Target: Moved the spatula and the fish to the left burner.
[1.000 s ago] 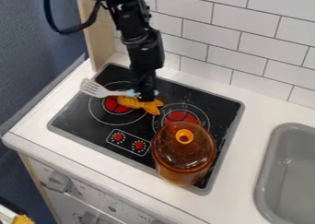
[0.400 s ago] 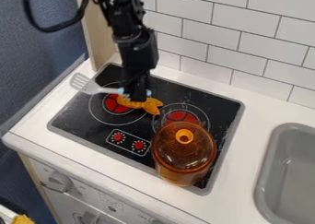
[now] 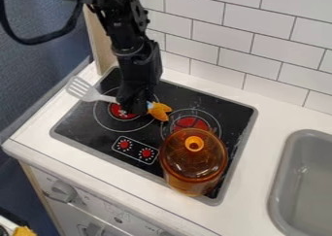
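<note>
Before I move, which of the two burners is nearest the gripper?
The left burner, which the spatula's handle reaches; the gripper is right at it. The amber pot partly hides the other burner.

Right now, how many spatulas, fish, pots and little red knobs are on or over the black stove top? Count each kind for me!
Spatula: 1
Fish: 1
Pot: 1
Red knobs: 2
Total: 5
</note>
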Action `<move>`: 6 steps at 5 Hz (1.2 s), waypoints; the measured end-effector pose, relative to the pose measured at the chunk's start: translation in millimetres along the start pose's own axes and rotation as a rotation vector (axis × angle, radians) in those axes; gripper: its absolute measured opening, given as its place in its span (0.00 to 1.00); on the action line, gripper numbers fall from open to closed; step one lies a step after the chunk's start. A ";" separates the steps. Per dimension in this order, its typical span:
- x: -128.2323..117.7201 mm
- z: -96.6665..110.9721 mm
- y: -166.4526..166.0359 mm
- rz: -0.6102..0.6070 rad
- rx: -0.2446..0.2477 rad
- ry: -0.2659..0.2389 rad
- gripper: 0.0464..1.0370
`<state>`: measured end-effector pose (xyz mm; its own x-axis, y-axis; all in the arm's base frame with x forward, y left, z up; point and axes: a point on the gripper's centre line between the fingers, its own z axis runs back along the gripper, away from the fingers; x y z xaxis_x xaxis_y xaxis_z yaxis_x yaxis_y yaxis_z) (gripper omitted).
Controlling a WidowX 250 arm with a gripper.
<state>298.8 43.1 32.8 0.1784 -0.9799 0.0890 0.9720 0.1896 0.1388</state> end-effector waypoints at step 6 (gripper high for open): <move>13.3 -30.9 -4.3 -0.064 -0.091 0.015 0.97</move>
<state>301.8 27.3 2.9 0.1169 -0.9908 0.0676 0.9913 0.1206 0.0535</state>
